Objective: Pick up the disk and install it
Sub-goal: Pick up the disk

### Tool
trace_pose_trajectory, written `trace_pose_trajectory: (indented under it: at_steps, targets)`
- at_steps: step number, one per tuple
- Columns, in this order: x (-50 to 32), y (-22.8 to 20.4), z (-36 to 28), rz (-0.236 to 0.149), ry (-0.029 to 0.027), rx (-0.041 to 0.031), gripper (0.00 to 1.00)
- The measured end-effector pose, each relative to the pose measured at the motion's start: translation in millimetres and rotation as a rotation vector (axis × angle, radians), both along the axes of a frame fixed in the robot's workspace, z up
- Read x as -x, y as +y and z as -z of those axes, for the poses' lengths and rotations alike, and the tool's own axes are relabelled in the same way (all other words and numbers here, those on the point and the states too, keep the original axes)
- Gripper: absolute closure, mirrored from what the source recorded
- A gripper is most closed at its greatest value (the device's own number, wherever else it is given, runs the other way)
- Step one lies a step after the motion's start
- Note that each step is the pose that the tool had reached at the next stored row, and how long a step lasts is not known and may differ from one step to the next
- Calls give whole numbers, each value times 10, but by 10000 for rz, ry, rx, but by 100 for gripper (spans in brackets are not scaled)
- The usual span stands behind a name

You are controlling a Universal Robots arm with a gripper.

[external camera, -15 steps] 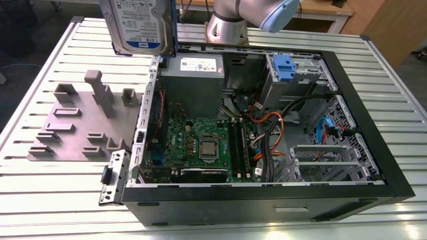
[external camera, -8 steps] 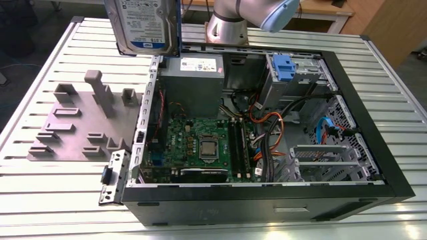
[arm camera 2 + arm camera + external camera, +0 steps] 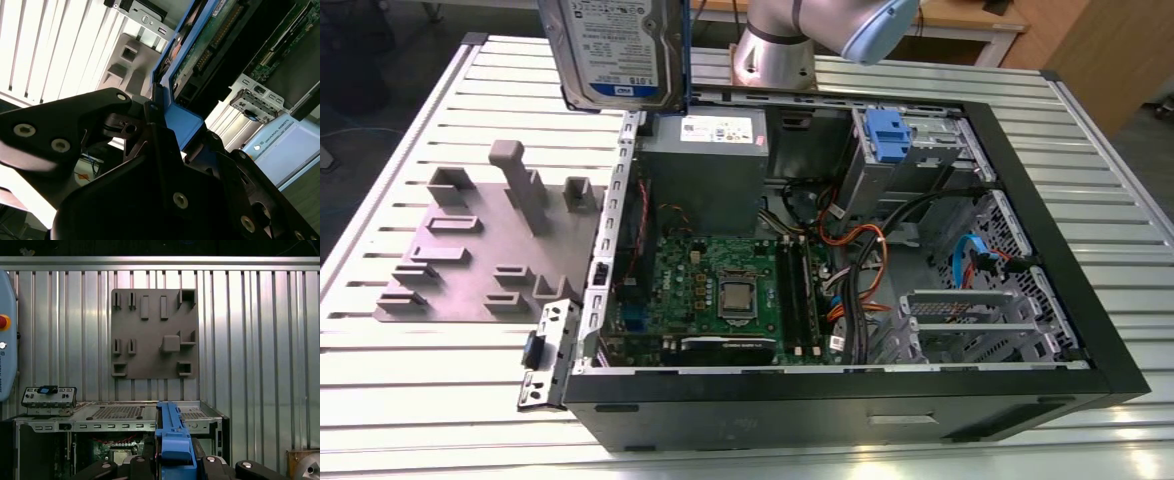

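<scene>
Now disk upright, aloft beside open computer case; gripper clamped on its blue bracket.

Ribbed, silvery metal for the worktop, pale and gleaming under even light (bright streaks along the ridges). Beyond its far edge, a light wooden desk and a brown wooden cabinet toward the exterior view's right. Dark floor off the left.
</scene>
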State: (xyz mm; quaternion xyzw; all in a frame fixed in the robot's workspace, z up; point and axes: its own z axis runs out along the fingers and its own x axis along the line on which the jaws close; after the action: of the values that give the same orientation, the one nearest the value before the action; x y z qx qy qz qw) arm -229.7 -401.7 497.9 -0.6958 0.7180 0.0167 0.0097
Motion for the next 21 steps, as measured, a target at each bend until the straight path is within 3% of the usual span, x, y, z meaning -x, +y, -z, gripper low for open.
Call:
trace_pose_trajectory:
  at_steps: [13,21]
  targets:
    - [-20,1,0,-3,1,0,63]
    - [-187,0,4,0,0,0,63]
